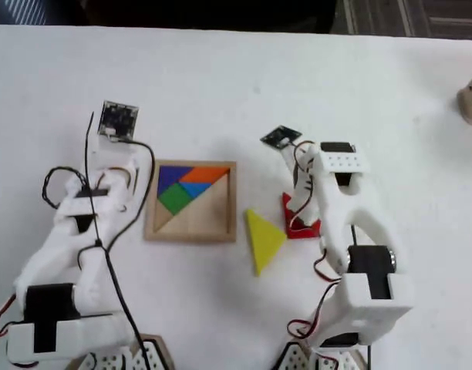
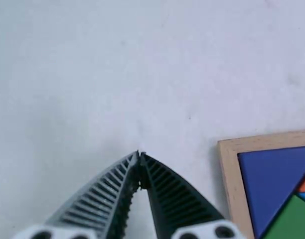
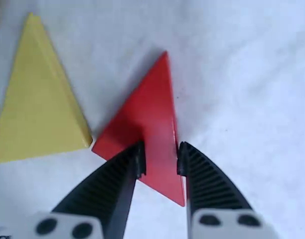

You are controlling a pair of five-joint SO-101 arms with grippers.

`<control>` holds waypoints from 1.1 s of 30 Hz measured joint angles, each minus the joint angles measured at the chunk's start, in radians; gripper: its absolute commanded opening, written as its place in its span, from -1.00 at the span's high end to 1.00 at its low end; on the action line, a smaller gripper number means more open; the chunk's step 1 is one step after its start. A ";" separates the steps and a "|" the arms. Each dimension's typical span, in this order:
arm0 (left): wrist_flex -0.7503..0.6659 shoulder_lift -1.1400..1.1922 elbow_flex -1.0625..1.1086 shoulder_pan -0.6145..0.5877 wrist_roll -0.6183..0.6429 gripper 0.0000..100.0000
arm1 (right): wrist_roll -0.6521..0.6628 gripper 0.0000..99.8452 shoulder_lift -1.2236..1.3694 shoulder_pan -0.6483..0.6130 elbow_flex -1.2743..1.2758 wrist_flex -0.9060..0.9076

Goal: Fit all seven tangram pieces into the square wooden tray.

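The square wooden tray [image 1: 190, 234] lies between the arms and holds blue [image 1: 169, 176], orange [image 1: 205, 174] and green [image 1: 174, 198] pieces plus a small light-blue one; its lower right part is bare wood. A yellow triangle [image 1: 263, 237] lies flat on the table right of the tray. Beside it is a red triangle [image 3: 147, 124], with my right gripper [image 3: 160, 157] partly open over it. My left gripper [image 2: 140, 162] is shut and empty over bare table, just off the tray's corner [image 2: 227, 169].
A beige perforated object [image 1: 471, 96] stands at the table's right edge. Black cables trail from the left arm [image 1: 74, 231] beside the tray. The white table ends at a dark back edge. Open space lies behind the tray.
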 measured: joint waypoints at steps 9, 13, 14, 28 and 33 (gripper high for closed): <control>0.000 0.000 0.000 0.000 0.000 0.95 | -0.020 0.76 -0.100 0.000 -0.003 0.078; 0.000 0.000 0.000 0.000 0.000 0.95 | -0.020 0.51 -0.221 0.002 0.003 0.152; 0.000 0.000 0.000 0.000 0.000 0.95 | -0.020 0.45 -0.244 0.000 0.017 0.166; 0.000 0.000 0.000 0.000 0.000 0.95 | -0.098 0.34 -0.292 -0.069 0.358 -0.160; 0.000 0.000 0.000 0.000 0.000 0.95 | -0.104 0.34 -0.292 -0.094 0.359 -0.180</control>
